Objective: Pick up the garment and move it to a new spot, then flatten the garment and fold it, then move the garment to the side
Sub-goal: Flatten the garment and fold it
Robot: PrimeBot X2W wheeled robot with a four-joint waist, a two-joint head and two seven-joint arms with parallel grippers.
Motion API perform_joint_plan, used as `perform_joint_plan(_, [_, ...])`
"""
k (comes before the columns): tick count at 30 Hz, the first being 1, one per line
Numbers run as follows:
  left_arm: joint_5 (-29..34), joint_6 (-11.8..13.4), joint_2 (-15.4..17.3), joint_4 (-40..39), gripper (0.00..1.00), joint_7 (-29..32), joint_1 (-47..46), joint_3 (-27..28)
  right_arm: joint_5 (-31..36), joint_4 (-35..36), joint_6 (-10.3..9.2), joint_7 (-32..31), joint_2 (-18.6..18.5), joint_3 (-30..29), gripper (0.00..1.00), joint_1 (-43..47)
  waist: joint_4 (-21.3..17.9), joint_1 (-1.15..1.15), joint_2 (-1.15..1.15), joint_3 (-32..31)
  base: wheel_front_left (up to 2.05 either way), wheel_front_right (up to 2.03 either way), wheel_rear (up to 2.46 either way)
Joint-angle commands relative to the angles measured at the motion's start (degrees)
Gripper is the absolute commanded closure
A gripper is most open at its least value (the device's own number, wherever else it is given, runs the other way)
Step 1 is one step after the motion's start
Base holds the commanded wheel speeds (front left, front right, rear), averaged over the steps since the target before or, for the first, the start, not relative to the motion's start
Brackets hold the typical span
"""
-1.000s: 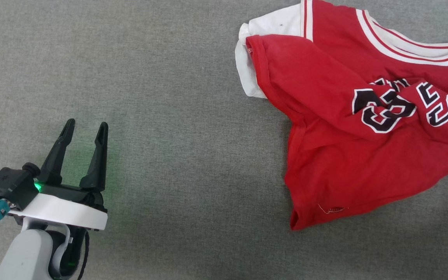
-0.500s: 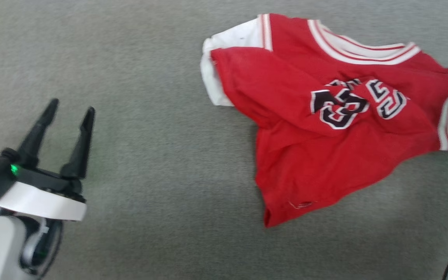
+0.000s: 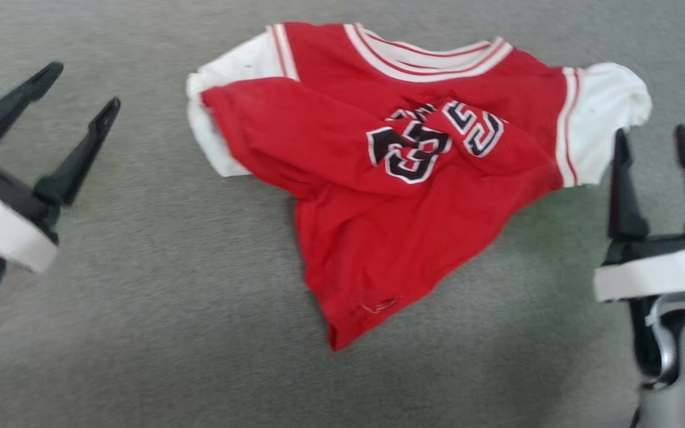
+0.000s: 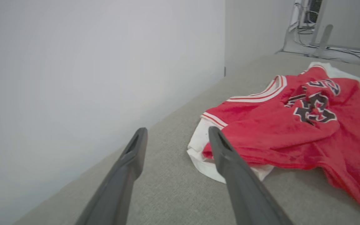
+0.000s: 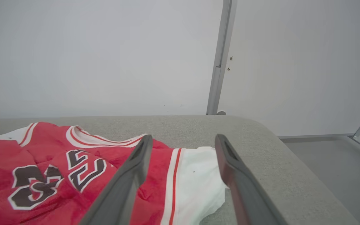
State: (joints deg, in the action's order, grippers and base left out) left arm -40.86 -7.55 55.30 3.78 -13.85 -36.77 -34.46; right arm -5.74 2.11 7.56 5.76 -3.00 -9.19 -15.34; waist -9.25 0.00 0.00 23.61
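Observation:
The garment [image 3: 378,196], a red shirt with white sleeves, striped trim and a black-and-white number print, lies crumpled on the grey surface, its lower part folded over itself. My left gripper [image 3: 84,86] hangs open at the far left, clear of the white sleeve [image 3: 206,128]. My right gripper [image 3: 651,134] stands open at the right, just below the other white sleeve [image 3: 598,119]. In the left wrist view the open gripper [image 4: 177,132] points at the garment [image 4: 280,131]. In the right wrist view the open gripper [image 5: 183,139] frames the white sleeve [image 5: 195,181].
The grey padded surface [image 3: 140,297] has a rounded right edge [image 5: 292,156] with floor beyond it. A pale wall [image 4: 89,78] runs along the far side. Cables and metal legs [image 4: 317,34] stand past the surface's end.
The head camera has turned right, so the garment shifts left in view and my right gripper comes into view. The left gripper sits higher and further left in the picture, still open.

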Motion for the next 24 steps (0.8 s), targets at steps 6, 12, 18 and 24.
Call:
perform_joint_plan(6, [-14.48,0.14,4.44,5.07,0.0,14.41,-18.15,-14.28,-3.77,2.42,-0.14,2.36,0.13,6.17,0.0,2.97,-7.14,0.0,0.0,5.46,0.0,0.0,0.0])
perform_joint_plan(12, [-28.83,0.14,6.12,10.0,0.0,31.98,-31.94,-22.94,-5.83,1.72,-0.14,4.73,0.15,9.92,0.0,4.02,-12.08,0.0,0.0,9.21,0.0,0.0,0.0])
perform_joint_plan(18, [-34.49,0.13,7.88,11.61,0.0,42.28,-38.12,-28.01,-6.38,0.52,-0.14,6.39,0.15,12.16,0.0,4.36,-14.52,0.0,0.0,10.95,0.0,0.0,0.0])
perform_joint_plan(24, [-37.83,0.14,9.1,12.6,0.0,48.9,-40.09,-31.48,-6.66,0.5,-0.14,7.22,0.14,13.08,0.0,4.5,-15.4,0.0,0.0,11.47,0.0,0.0,0.0])
